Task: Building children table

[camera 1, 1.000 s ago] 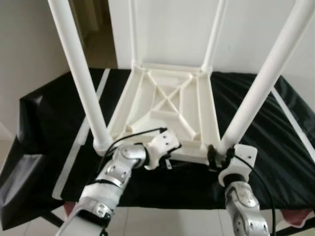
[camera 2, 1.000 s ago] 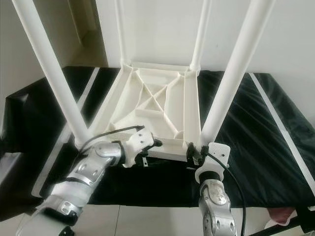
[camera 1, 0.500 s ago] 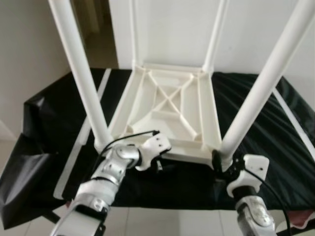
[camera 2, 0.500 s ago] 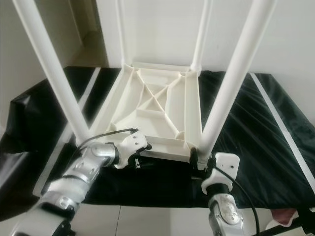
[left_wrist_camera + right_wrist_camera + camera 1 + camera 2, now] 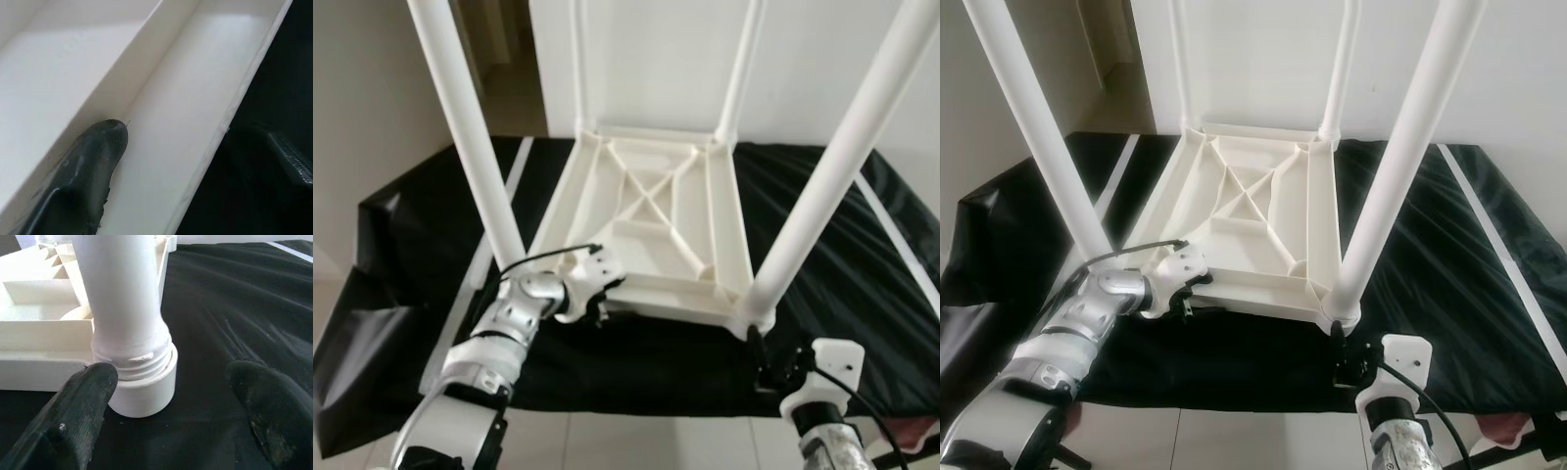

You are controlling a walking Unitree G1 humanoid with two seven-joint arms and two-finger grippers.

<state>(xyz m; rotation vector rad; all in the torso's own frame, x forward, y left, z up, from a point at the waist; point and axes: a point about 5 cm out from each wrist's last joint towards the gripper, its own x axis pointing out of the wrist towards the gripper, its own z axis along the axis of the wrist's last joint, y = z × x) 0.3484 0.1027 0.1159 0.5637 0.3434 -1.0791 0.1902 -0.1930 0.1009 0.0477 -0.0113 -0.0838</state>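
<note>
A white children's table (image 5: 651,211) lies upside down on a black-covered worktop (image 5: 862,294), its legs pointing up. My left gripper (image 5: 595,305) is at the near rim, close to the near-left leg (image 5: 470,137). In the left wrist view it (image 5: 186,132) is open, one finger (image 5: 93,161) inside the rim channel and the other outside over the black cover. My right gripper (image 5: 1347,364) hangs open just in front of the near-right leg (image 5: 822,186). In the right wrist view its fingers (image 5: 83,406) stand wide apart, short of the leg's threaded base (image 5: 142,382).
The black cover droops off the worktop's left end (image 5: 352,343). A white wall (image 5: 656,59) stands right behind the table, with a doorway (image 5: 504,59) at the back left. Tiled floor (image 5: 636,441) shows below the worktop's front edge.
My right gripper has drawn back from the near-right leg's base. My left gripper has slid left along the near rim, toward the near-left leg.
</note>
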